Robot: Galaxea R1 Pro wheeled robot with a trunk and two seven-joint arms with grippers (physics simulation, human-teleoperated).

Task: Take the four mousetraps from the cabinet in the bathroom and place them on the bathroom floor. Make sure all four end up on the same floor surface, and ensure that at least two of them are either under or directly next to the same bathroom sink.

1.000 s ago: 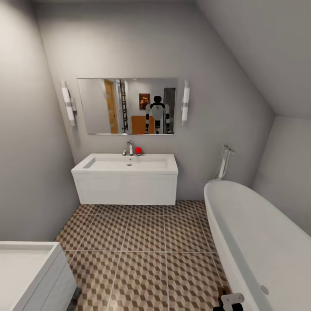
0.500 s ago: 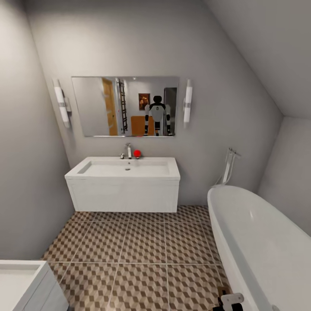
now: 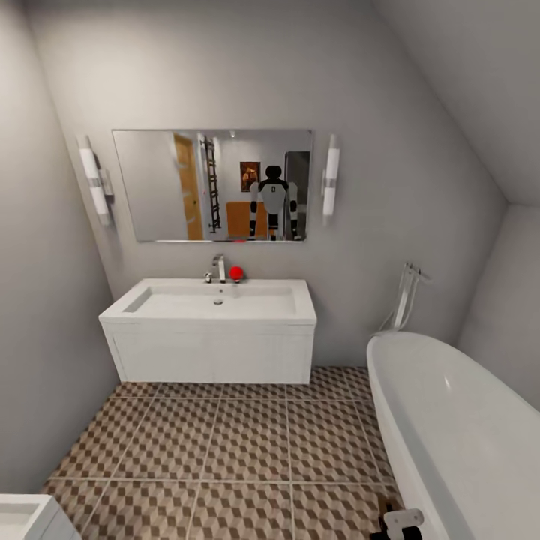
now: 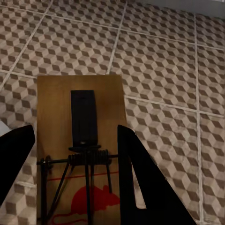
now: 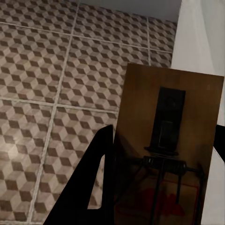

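In the left wrist view a mousetrap [image 4: 79, 145], a tan wooden board with a black bar, a wire spring and a red mouse print, sits between the dark fingers of my left gripper [image 4: 77, 180], which is shut on it above the bathroom floor [image 4: 164, 61]. My right gripper [image 5: 159, 180] is likewise shut on a second mousetrap [image 5: 166, 136], held close beside the white bathtub wall [image 5: 201, 42]. The bathroom sink [image 3: 214, 301] with its chrome faucet stands ahead against the far wall. The cabinet shows as an orange-brown reflection [image 3: 240, 219] in the mirror.
A white bathtub [image 3: 457, 427] fills the right side. The corner of another white basin [image 3: 22, 517] is at the lower left. A red ball [image 3: 236, 272] rests on the sink. Patterned tiles [image 3: 247, 442] stretch between me and the sink. Part of my right arm [image 3: 399, 523] is at the bottom edge.
The whole head view has shifted: the sink and mirror look larger and nearer, and the basin at the lower left has slid mostly out of frame. The camera has moved.
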